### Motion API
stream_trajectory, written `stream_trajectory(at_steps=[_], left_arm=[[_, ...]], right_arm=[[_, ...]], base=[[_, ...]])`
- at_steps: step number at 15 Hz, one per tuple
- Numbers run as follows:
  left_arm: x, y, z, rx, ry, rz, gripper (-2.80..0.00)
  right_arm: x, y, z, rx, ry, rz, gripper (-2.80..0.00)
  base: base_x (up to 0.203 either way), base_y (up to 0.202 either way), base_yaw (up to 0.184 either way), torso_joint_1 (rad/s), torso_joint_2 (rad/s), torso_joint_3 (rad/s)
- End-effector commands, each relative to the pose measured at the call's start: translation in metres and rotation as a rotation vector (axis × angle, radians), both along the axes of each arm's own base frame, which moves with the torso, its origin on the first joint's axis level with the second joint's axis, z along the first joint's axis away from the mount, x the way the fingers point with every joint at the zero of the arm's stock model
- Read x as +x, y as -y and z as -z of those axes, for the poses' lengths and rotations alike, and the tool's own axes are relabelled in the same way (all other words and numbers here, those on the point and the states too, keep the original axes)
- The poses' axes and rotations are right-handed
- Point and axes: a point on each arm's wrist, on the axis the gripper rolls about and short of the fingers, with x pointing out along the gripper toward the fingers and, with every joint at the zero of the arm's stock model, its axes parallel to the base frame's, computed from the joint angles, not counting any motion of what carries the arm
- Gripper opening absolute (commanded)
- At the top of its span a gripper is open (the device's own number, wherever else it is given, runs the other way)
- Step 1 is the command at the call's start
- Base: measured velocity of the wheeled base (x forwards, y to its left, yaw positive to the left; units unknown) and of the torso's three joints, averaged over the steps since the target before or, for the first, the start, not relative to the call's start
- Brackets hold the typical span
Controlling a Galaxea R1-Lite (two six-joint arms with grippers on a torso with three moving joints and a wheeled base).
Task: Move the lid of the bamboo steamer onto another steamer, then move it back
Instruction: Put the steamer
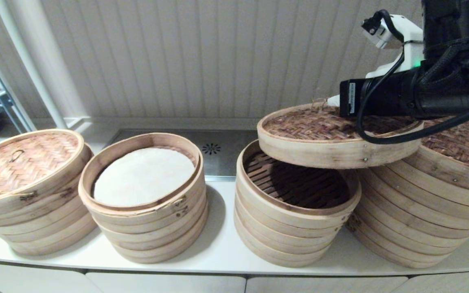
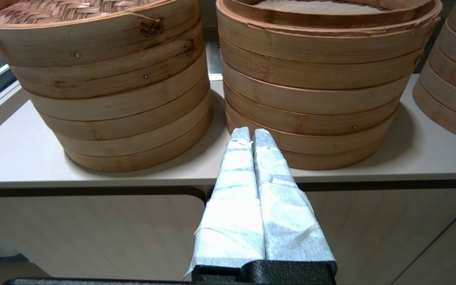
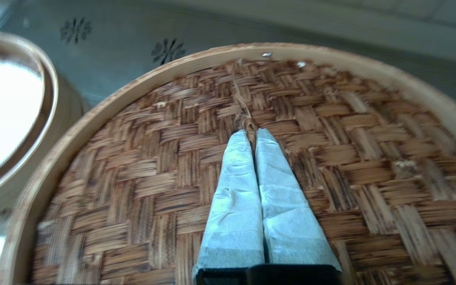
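Your right gripper (image 3: pixel 251 132), clamped on the woven handle, carries the bamboo steamer lid (image 1: pixel 332 140) tilted above the open steamer stack (image 1: pixel 295 203). Beside that stack on the right, the lidded tall stack (image 1: pixel 430 203) touches it, leaving you no passage. To its left, a narrow gap separates it from the cloth-lined stack (image 1: pixel 145 199). Behind the open stack, the metal drain panel (image 1: pixel 212 148) offers free room.
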Motion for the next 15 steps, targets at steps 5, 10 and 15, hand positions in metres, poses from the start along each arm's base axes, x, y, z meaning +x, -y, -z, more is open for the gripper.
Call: stream_trajectory(at_steps=[5, 10, 15], left_arm=[[0.002, 0.000, 0.008, 0.009, -0.030, 0.003, -2.80], [0.002, 0.000, 0.008, 0.006, -0.030, 0.003, -2.80], [0.002, 0.000, 0.008, 0.007, -0.030, 0.003, -2.80]], right_arm=[[-0.009, 0.027, -0.025, 0.026, 0.084, 0.076, -2.80], [-0.008, 0.052, -0.032, -0.009, 0.115, 0.157, -2.80], [-0.013, 0.075, -0.034, -0.023, 0.126, 0.236, -2.80]], base=[[0.000, 0.000, 0.000, 0.000, 0.00, 0.000], [0.000, 0.000, 0.000, 0.000, 0.00, 0.000], [0.000, 0.000, 0.000, 0.000, 0.00, 0.000]])
